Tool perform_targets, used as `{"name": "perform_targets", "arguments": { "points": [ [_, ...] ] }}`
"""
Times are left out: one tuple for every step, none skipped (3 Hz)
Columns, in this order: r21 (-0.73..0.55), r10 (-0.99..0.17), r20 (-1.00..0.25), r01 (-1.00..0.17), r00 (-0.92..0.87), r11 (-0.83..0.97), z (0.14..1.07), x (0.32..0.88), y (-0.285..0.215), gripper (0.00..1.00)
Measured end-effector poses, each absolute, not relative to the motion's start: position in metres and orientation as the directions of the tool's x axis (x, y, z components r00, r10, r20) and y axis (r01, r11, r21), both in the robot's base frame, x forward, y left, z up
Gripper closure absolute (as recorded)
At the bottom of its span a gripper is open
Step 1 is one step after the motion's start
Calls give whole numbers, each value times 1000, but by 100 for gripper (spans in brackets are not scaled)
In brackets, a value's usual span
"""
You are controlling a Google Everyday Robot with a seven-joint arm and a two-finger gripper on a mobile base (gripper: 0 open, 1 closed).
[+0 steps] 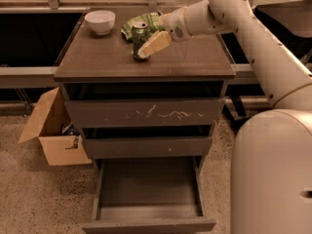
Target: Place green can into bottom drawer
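The green can (pixel 139 37) stands upright on the cabinet top (pixel 195 57), near its back middle, silver top showing. My gripper (pixel 152 44) reaches in from the right on the white arm (pixel 214 13) and is right at the can, overlapping its right side and lower front. The bottom drawer (pixel 146 191) is pulled out at floor level, its wide flat interior bare, directly below and in front of the cabinet.
A white bowl (pixel 100 21) sits at the back left of the top. A green snack bag (pixel 157 20) lies just behind the can. The scratched top drawer (pixel 146 113) and middle drawer (pixel 146 146) are slightly out. A cardboard box (pixel 48 130) stands on the floor, left.
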State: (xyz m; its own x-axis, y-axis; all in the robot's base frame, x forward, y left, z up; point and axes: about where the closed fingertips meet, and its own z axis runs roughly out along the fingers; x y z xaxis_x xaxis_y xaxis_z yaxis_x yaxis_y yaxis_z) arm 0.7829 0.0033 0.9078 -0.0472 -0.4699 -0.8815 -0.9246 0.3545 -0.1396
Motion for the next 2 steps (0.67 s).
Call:
{"name": "perform_targets", "arguments": {
  "points": [
    [-150,-457,-889,-926,-27,346,910,796,11,0],
    [-134,-441,-897,-931,-32,339,901,812,21,2]
  ]
}}
